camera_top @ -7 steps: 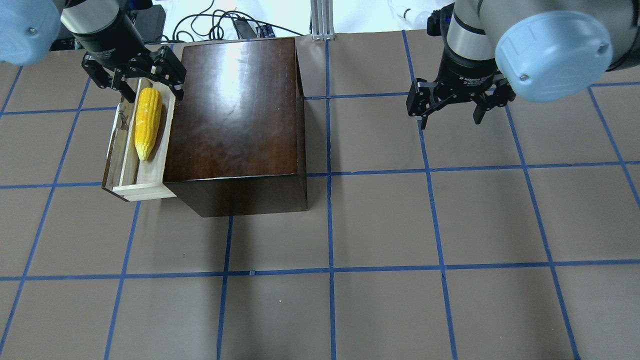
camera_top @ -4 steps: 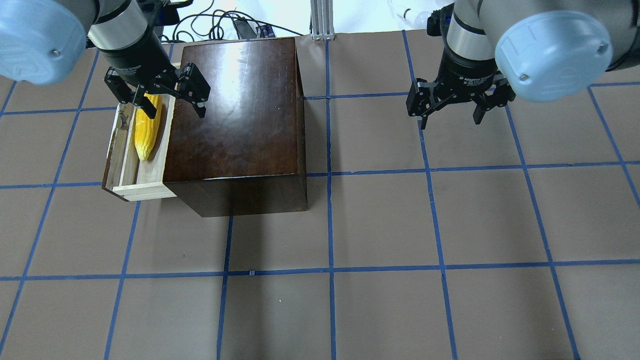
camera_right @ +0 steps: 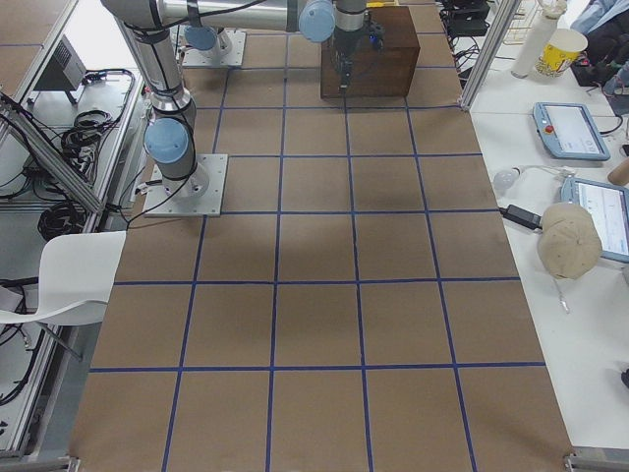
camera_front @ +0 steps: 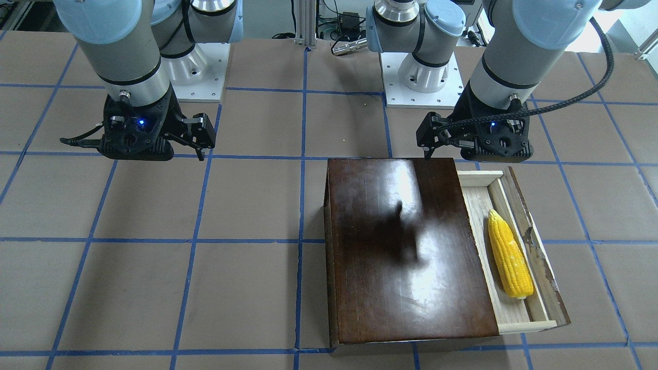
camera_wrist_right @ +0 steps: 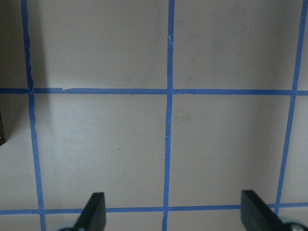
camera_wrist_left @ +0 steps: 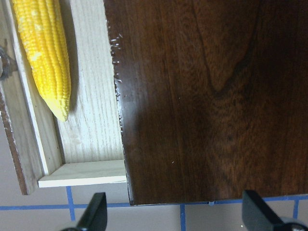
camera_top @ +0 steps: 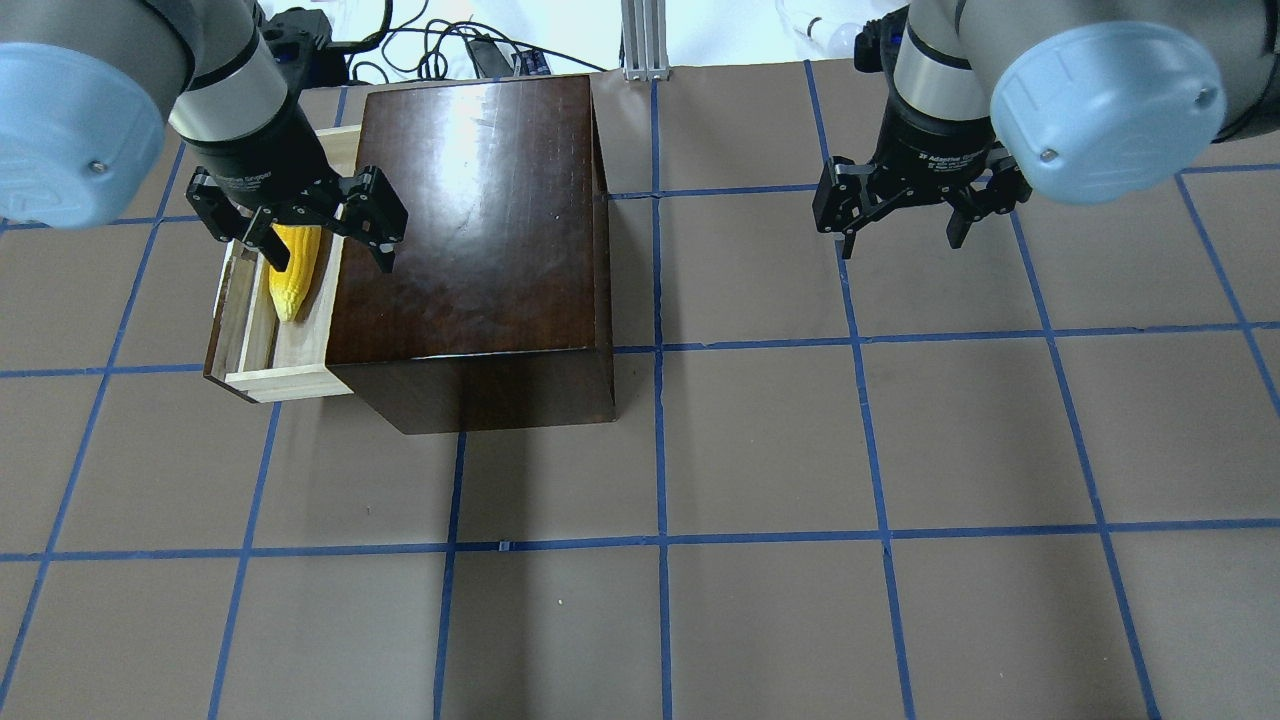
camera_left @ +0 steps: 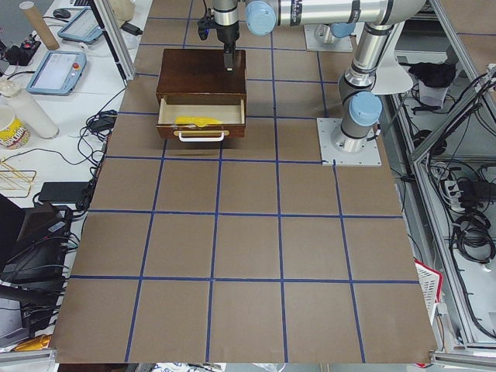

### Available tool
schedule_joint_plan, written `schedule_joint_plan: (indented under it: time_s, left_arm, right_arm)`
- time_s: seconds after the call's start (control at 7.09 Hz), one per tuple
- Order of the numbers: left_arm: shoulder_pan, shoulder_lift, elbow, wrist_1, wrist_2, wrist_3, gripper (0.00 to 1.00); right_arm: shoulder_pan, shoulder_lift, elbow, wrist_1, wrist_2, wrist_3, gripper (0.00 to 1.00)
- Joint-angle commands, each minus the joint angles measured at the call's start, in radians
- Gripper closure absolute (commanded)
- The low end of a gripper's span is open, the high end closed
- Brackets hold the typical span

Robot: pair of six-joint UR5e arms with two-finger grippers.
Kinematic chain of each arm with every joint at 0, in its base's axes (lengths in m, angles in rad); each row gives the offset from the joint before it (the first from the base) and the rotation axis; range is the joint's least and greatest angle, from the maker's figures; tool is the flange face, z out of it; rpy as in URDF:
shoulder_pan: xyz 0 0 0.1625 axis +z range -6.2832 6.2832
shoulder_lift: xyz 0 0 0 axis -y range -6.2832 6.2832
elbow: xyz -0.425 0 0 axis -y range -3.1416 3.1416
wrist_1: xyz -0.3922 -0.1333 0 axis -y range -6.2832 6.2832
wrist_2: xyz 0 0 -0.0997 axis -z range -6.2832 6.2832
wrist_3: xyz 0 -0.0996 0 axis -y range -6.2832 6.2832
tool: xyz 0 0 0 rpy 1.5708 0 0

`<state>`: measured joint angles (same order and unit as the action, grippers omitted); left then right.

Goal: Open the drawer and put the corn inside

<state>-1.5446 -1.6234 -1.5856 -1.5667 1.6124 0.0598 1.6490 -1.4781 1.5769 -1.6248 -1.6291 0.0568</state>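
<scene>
Corn is recorded lying loose in the opened drawer, beside the box. The left gripper is held spread and empty above the cob's narrow end and the box edge; the right gripper is spread over the table. If the left arm were lowered, the box top or cob could be struck. Since a second ago, the left gripper has been moved along the drawer, over the cob.

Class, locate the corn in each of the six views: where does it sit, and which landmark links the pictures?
Front-facing: corn at right, in the open drawer.
Overhead: upper left, partly under the left gripper.
Exterior left: top, left of centre.
Exterior right: not visible past the dark wooden box.
Left wrist: top left corner.
Right wrist: not in it.
Shared landmark: that box, beside the corn.
</scene>
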Motion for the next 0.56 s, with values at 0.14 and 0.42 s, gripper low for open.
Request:
schedule_joint_plan:
  time_s: [0.14, 0.42]
  left_arm:
    - [0.001, 0.025, -0.014, 0.002, -0.012, 0.0, 0.0]
    - [0.001, 0.033, -0.014, 0.002, -0.043, 0.002, 0.0]
  right_arm:
    - [0.0, 0.001, 0.0, -0.001, -0.002, 0.0, 0.0]
    - [0.0, 0.001, 0.0, 0.0, -0.002, 0.0, 0.0]
